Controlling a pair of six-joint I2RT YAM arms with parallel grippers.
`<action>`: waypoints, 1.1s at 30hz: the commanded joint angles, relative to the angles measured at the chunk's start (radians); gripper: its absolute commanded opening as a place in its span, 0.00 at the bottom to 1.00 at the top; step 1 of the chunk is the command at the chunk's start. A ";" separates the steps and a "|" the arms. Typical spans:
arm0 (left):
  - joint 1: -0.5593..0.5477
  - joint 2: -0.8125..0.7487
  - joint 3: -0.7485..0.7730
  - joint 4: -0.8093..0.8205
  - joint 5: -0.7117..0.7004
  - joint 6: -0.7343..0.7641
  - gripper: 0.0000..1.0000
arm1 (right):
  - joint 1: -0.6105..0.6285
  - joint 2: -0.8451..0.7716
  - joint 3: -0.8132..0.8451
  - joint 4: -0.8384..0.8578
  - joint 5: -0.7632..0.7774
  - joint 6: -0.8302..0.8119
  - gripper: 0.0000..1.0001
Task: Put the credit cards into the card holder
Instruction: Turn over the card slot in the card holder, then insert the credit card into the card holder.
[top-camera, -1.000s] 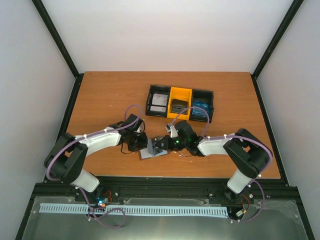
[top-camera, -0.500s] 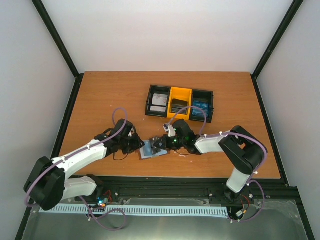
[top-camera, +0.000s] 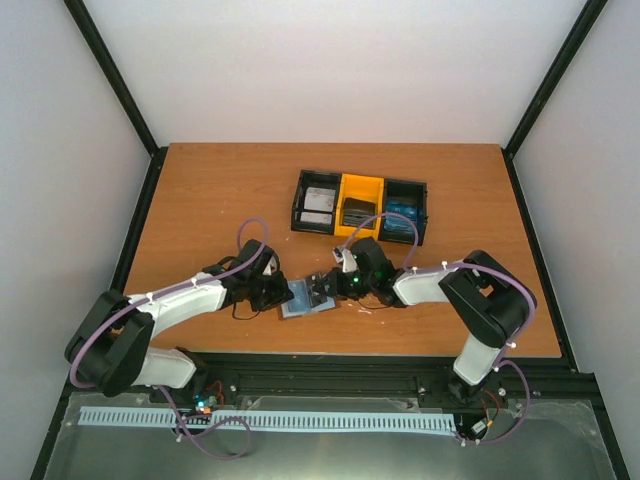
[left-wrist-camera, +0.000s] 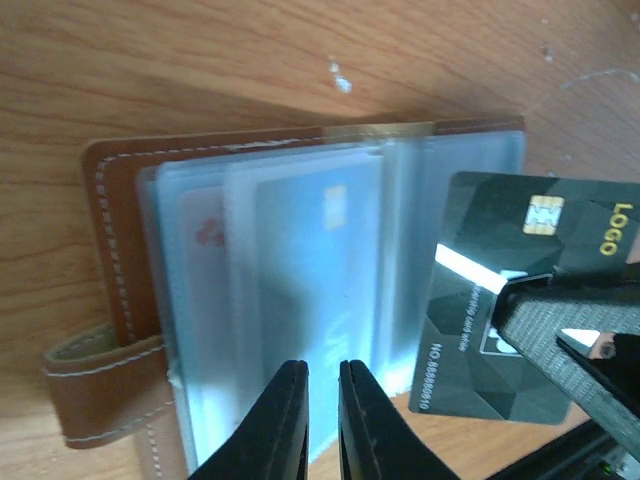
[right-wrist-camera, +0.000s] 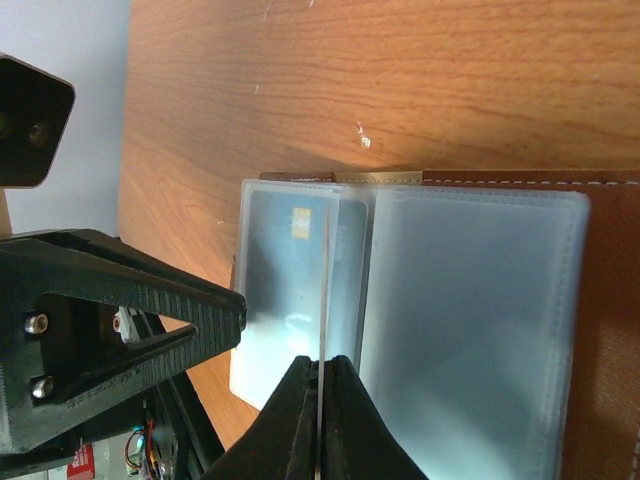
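The card holder lies open near the table's front, with a brown cover and pale blue-grey pockets. One pocket holds a card with a chip. My right gripper is shut on a dark credit card with a gold chip. It holds the card on edge over the pockets by the holder's middle fold. My left gripper is at the holder's left edge, just over the pockets. Its jaws are nearly closed with nothing between them. It also shows in the right wrist view.
A black-and-yellow three-compartment tray stands behind the holder. It holds whitish cards, dark cards and blue cards. The table's front edge runs close below the holder.
My left arm swung its elbow out to the left and partly back, while its gripper stayed at the holder's left edge. My right gripper with the dark card barely moved.
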 joint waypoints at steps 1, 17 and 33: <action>-0.008 0.016 0.016 -0.043 -0.059 -0.005 0.10 | -0.003 0.030 0.026 0.032 -0.036 -0.012 0.03; -0.008 0.095 0.017 -0.086 -0.065 0.006 0.08 | -0.003 0.118 0.061 0.080 -0.061 -0.008 0.03; -0.008 0.102 0.016 -0.081 -0.062 0.008 0.08 | -0.003 0.162 0.020 0.127 -0.053 0.014 0.03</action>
